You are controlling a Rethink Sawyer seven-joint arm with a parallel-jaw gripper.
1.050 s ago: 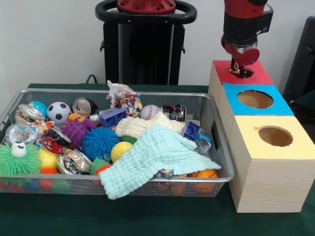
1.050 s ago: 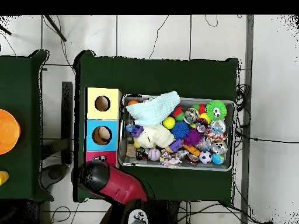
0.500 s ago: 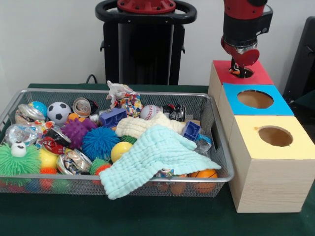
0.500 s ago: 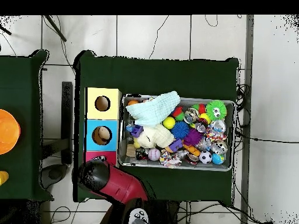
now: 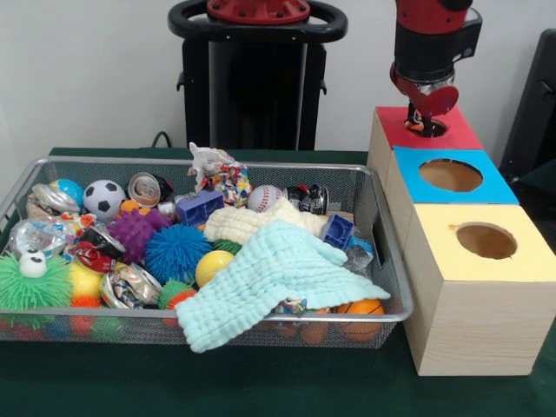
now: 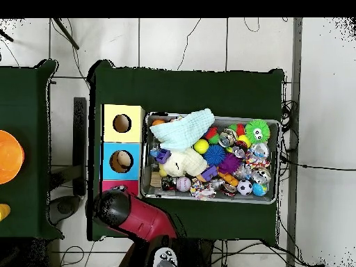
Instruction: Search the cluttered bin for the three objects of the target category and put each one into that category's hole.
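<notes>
My gripper [image 5: 425, 120] hangs right over the hole of the red-topped box [image 5: 458, 132], the farthest of three boxes. A small dark and orange shape [image 5: 416, 127] shows at the hole just beneath it; whether it is held I cannot tell. The wire bin [image 5: 217, 314] to the left is crammed with balls, crushed cans [image 5: 130, 285], blue blocks [image 5: 200, 207] and spiky rubber toys. A mint cloth [image 5: 278, 276] drapes over its near right corner, and a cream cloth [image 5: 239, 223] lies behind it. From overhead, the red arm [image 6: 132, 217] covers the red box.
The blue-topped box [image 5: 495, 187] and the yellow-topped box [image 5: 530, 261] stand in a row nearer the camera, each with a round hole. A baseball [image 5: 265, 198], a soccer ball [image 5: 104, 198] and an orange basketball [image 5: 360, 308] lie in the bin. The black pedestal stands behind the bin.
</notes>
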